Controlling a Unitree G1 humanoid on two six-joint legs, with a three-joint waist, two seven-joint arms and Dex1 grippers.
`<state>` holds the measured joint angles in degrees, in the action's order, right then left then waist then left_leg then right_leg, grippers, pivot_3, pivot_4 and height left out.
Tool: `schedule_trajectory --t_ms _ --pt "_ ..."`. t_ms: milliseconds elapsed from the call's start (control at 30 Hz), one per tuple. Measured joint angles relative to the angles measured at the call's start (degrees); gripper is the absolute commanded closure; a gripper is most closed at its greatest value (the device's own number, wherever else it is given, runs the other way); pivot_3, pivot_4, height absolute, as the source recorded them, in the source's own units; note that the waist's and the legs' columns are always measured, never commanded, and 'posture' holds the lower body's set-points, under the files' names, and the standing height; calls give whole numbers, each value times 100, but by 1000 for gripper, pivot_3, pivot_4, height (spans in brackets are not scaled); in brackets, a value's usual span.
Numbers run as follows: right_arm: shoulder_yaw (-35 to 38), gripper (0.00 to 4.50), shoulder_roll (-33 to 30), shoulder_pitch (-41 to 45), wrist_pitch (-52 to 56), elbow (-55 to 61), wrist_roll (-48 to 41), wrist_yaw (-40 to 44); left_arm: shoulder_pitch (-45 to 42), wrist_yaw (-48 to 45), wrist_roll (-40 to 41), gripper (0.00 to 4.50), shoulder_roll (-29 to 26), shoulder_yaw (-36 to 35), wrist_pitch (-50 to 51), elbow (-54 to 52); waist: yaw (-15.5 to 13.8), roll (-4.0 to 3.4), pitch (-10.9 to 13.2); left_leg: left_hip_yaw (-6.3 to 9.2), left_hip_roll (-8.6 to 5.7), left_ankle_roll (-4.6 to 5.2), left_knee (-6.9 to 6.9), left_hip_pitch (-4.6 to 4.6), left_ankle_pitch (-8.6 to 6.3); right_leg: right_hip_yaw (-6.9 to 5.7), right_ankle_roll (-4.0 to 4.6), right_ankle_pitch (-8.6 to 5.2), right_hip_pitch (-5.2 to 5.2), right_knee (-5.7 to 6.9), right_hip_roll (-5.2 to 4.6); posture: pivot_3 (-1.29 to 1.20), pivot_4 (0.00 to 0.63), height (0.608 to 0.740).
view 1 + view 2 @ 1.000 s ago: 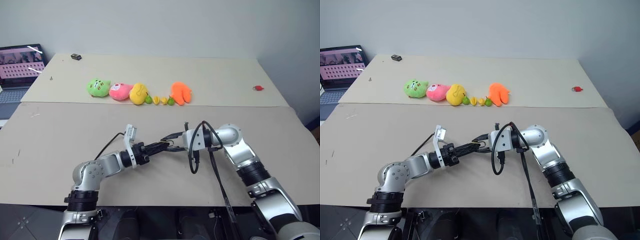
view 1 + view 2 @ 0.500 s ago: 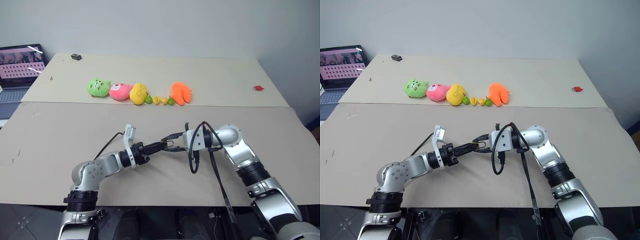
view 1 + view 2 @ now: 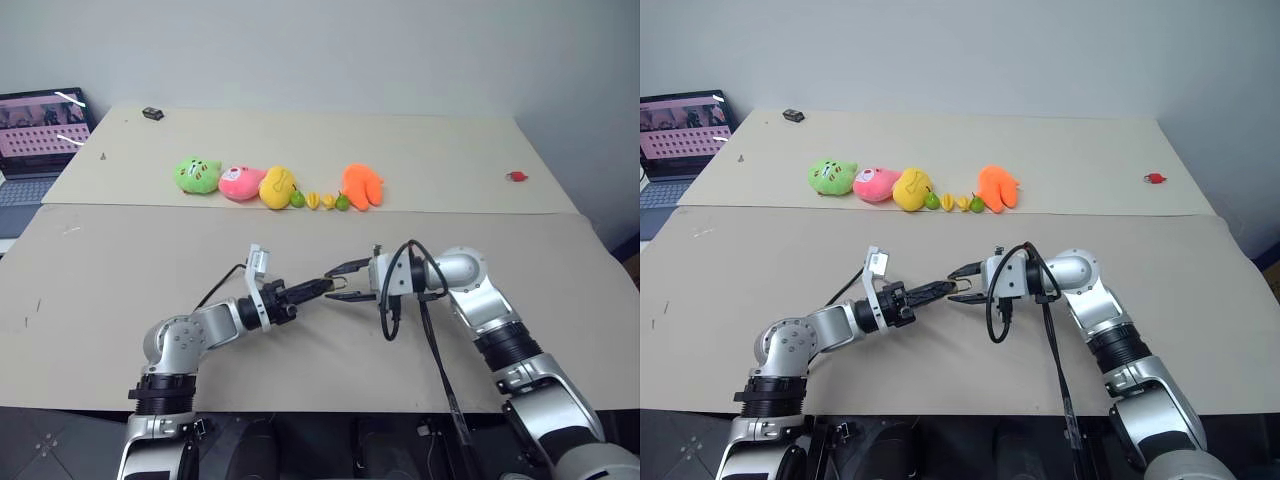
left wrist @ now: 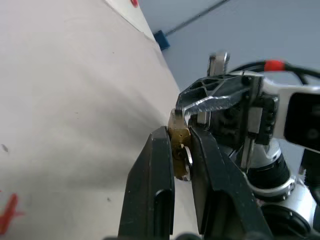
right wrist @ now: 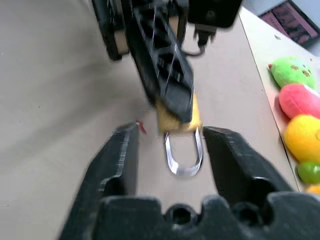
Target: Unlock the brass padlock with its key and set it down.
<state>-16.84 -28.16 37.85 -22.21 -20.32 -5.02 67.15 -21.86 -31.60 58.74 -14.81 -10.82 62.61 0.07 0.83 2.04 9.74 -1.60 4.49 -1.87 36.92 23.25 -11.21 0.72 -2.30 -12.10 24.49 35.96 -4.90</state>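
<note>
The brass padlock (image 4: pixel 178 136) is a small gold block pinched between my left gripper's (image 4: pixel 176 134) black fingers (image 4: pixel 156 167), which are shut on its body. It hangs just above the tan table (image 3: pixel 120 270), near the middle. Its silvery shackle (image 5: pixel 183 156) points toward my right gripper (image 5: pixel 174 132), whose fingers (image 5: pixel 119 152) stand open on either side of the loop without touching it. In the head views both grippers meet tip to tip around the padlock (image 3: pixel 962 291). A small silvery round piece (image 4: pixel 186 161) lies against the padlock; I cannot tell if it is the key.
A row of plush toys, green (image 3: pixel 197 175), pink (image 3: pixel 240 183), yellow (image 3: pixel 277 186) and orange (image 3: pixel 361 186), lies farther back with small toy fruits. A laptop (image 3: pixel 40 130) sits far left, a small red item (image 3: pixel 516 176) far right. A black cable (image 3: pixel 386 305) loops under my right wrist.
My right gripper has opened and now stands apart from the shackle. The left gripper has closed on the padlock's body; both arms stay about where they were.
</note>
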Motion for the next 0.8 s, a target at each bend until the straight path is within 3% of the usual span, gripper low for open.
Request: schedule_trajectory --t_ms 67,100,233,367,400,500,700,800 --pt "4 142 30 18 60 -86 124 -179 0 15 -1 4469 29 -16 8 4 2 0 0 0 0 0 0 1 0 0 1 0 0 0 0 0 150 722" --pt "3 38 38 19 130 -96 150 -200 0 18 -1 4469 50 -15 14 4 0 0 0 0 0 0 0 1 0 0 0 0 0 0 0 0 150 722" --pt "16 38 -101 -15 728 -97 -8 64 0 23 0 4469 74 -18 20 1 -8 0 0 0 -1 0 0 2 0 0 12 7 -1 -2 0 0 150 722" --pt "442 38 -271 -3 2048 -434 -544 284 7 -86 -27 4469 -86 39 12 -98 -8 1 1 0 -2 0 1 2 0 1 20 12 -2 -2 0 0 150 722" --pt "550 558 -312 5 2313 -482 -638 297 23 -167 -51 4469 -181 81 -2 -156 -7 1 1 1 -2 0 0 2 0 1 20 12 -1 -2 0 0 150 722" --pt "822 1449 -423 -5 2884 -307 -994 450 81 -457 -136 4469 -414 223 -10 -263 18 0 2 1 -2 0 -3 3 0 3 19 9 1 -2 0 0 150 722" --pt "874 3636 -501 -235 3682 777 -1398 649 76 -555 -139 4469 -335 231 -19 -226 -3 0 2 1 -3 0 -1 3 0 2 -1 -2 0 -1 0 0 150 722" --pt "828 4451 -492 -499 4032 1299 -1497 653 67 -555 -156 4469 -276 226 -38 -175 -17 0 2 2 -5 0 -1 8 0 3 0 -2 1 -4 0 0 150 722"
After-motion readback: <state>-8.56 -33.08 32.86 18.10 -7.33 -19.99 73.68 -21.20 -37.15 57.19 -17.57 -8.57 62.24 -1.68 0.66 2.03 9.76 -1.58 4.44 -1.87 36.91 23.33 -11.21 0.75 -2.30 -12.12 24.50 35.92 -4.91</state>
